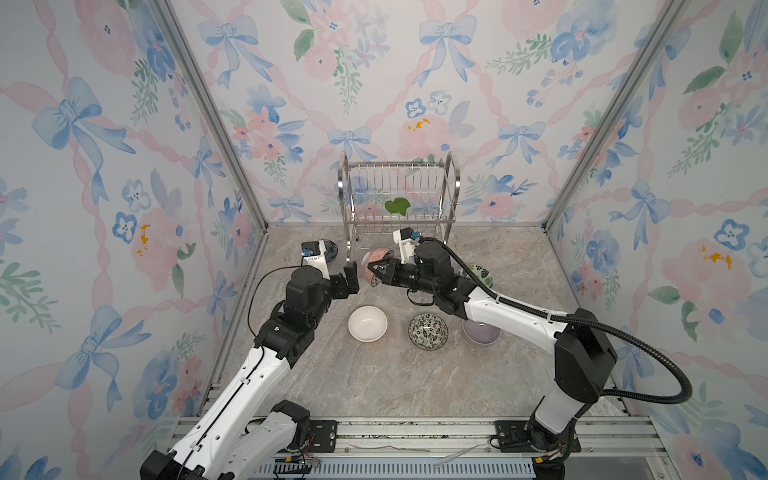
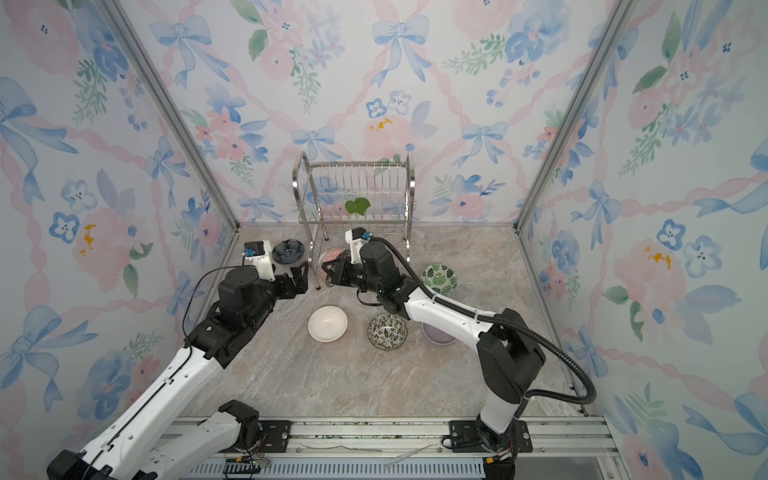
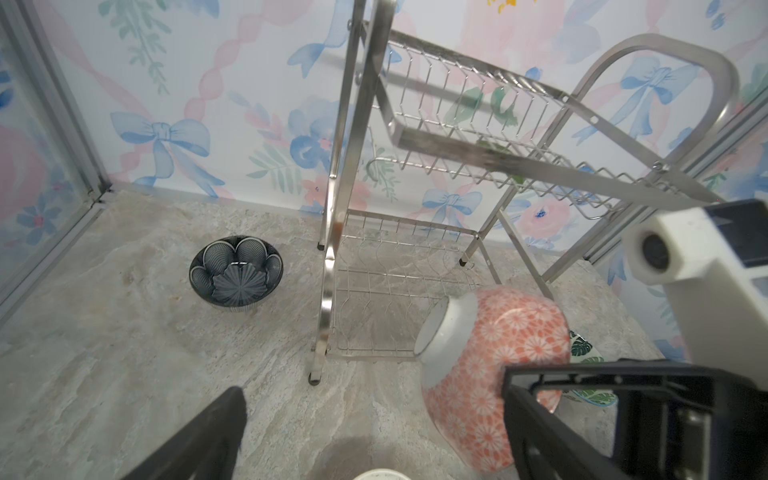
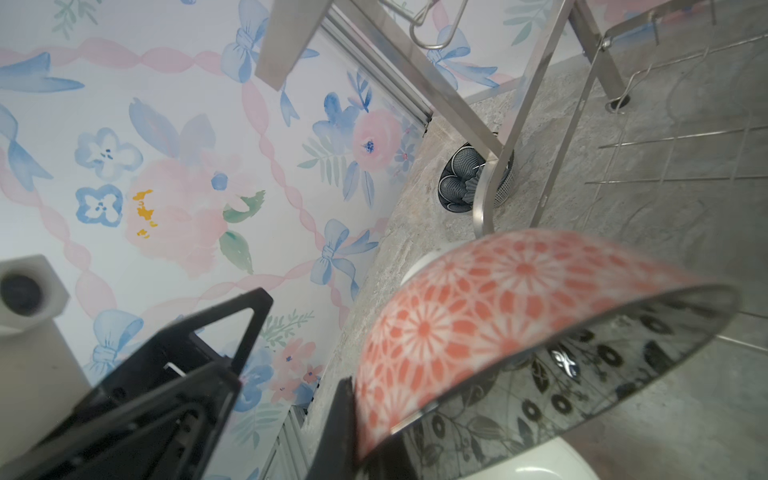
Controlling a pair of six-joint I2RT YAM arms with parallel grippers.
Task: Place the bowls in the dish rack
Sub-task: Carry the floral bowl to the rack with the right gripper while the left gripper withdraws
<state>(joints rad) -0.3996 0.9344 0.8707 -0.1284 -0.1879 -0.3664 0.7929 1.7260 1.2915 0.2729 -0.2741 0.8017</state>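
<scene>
The right gripper [image 1: 374, 271], fingers pinching just the rim of the tilted pink-outside floral ceramic bowl [image 3: 498, 340] before the steel wire dish rack [image 3: 332, 249] near the counter's [image 1: 374, 374] back edge, may drop it or clip the frame, while the left gripper [image 1: 351, 277] waits beside, fingers spread and empty.

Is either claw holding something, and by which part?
The right gripper pinches the pink bowl by its rim; the left gripper is open, empty.

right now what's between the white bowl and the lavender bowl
A black-and-white floral bowl stands between the white bowl and the lavender bowl, seen in both top views.
</scene>
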